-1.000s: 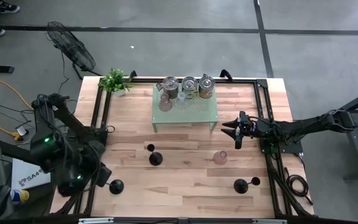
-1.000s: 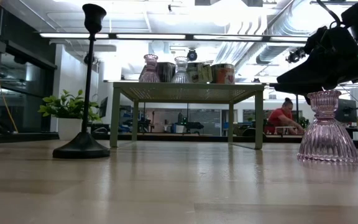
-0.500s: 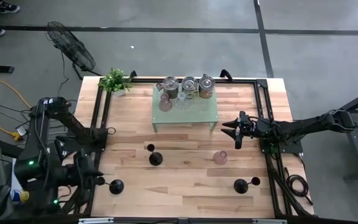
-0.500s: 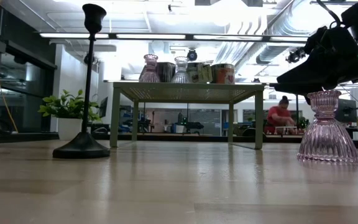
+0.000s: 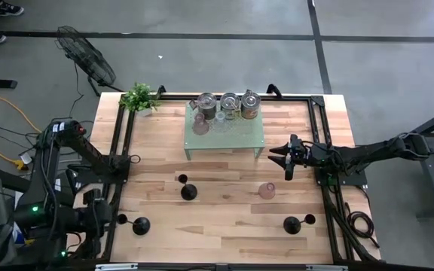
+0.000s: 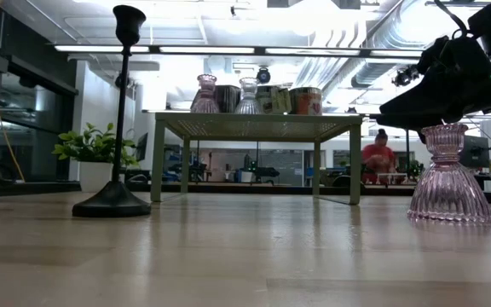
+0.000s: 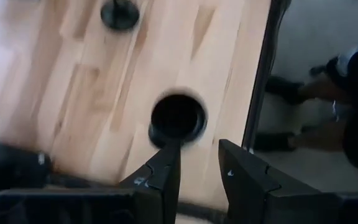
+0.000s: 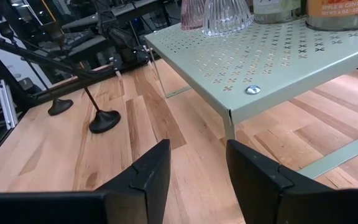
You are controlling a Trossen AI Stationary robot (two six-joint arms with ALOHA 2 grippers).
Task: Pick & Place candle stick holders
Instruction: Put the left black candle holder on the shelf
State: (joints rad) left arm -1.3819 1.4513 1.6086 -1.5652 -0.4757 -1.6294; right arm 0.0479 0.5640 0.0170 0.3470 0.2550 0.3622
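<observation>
Candle stick holders, three matching black ones with round domed bases and thin stems, stand on the wooden tabletop (image 5: 224, 226). One candle stick holder (image 5: 187, 190) stands left of centre, just in front of the green shelf (image 5: 224, 135). A second (image 5: 139, 225) stands near the front left corner. A third (image 5: 292, 223) stands toward the front right. All three are upright and well apart from one another.

A pink glass holder (image 5: 267, 190) sits on the tabletop right of centre, between the shelf and the front right candle stick holder. On the green perforated shelf at the far middle stand glass holders and metal tins. A small potted plant (image 5: 139, 97) sits at the far left corner.

The left gripper (image 7: 197, 168) hovers off the front left edge of the tabletop, above the nearest black holder; its jaws stand apart and hold nothing. The wrist view is blurred, so how high it hangs above that holder is hard to judge.

The right gripper (image 5: 288, 158) is at the right side of the tabletop, near the shelf's right end. Its jaws are parted and empty.

A floor fan (image 5: 89, 60) stands on the floor beyond the far left corner. In the low view, a person in red (image 6: 379, 155) shows far off in the room behind.
</observation>
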